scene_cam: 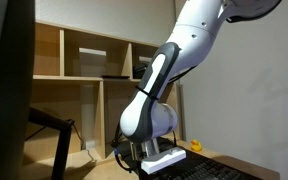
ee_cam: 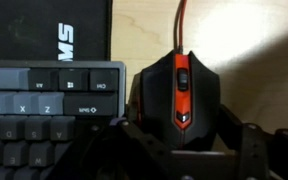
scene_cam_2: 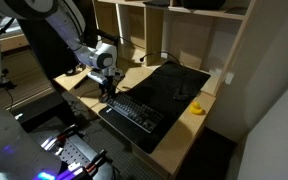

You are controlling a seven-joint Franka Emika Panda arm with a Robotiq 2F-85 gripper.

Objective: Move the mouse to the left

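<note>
The mouse (ee_cam: 179, 90) is black with an orange-red stripe and a red cable running away from it. It lies on the wooden desk just left of the keyboard (ee_cam: 44, 110). In the wrist view my gripper (ee_cam: 184, 138) is down over the mouse's rear, with one finger at each side, open. In both exterior views the gripper (scene_cam_2: 109, 88) (scene_cam: 152, 155) is low at the desk by the keyboard's end (scene_cam_2: 134, 112) and hides the mouse.
A black mouse pad (scene_cam_2: 174, 85) lies behind the keyboard, and its edge shows in the wrist view (ee_cam: 44, 25). A yellow rubber duck (scene_cam_2: 197, 107) (scene_cam: 195, 146) stands near the desk edge. Wooden shelves (scene_cam: 94, 60) rise behind the desk.
</note>
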